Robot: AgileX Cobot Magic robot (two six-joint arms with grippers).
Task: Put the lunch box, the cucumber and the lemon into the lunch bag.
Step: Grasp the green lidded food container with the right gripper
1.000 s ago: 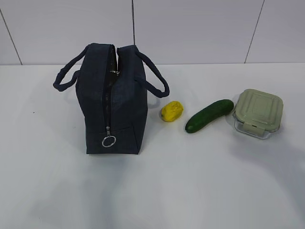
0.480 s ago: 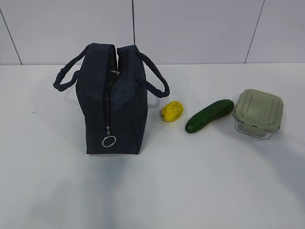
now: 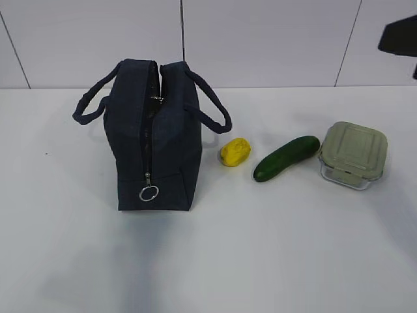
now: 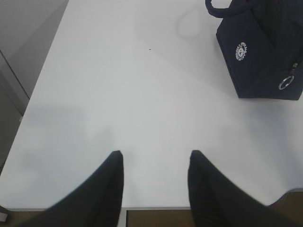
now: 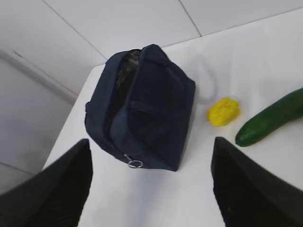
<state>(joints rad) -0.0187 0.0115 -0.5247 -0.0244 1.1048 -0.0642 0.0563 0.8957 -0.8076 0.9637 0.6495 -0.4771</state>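
Jaws of both grippers stand apart and hold nothing. Left gripper [image 4: 154, 187]: two dark fingers at the bottom of its wrist view, over bare white desk [image 4: 142, 94] near the front edge. Lunch bag [image 4: 265, 52] sits well apart from it, toward 1 o'clock, white round logo [image 4: 241, 51] facing that camera, silver ring pull [image 4: 284, 83] low on the end panel.

Right gripper [image 5: 151, 179]: fingers wide at the lower corners of its wrist view, above the desk. Lunch bag lies between and beyond them at about 12 o'clock, its zipper parted along the top. Lemon [image 5: 223, 111] at about 1 o'clock, just right of the bag, not touching it. Cucumber [image 5: 272, 117] at 2 o'clock, near the lemon, running out of frame.

Exterior view: bag [image 3: 155, 137] upright at left of centre, both handles standing out to the sides, ring pull [image 3: 149, 193] hanging near the base. From the bag toward 3 o'clock, in a row: lemon [image 3: 235, 151], cucumber [image 3: 286, 157] lying slantwise, lunch box [image 3: 353, 153] with lid on. Cucumber's far tip comes just beside the box; contact cannot be told. Dark part of an arm [image 3: 399, 36] shows at the upper right edge, above the box.
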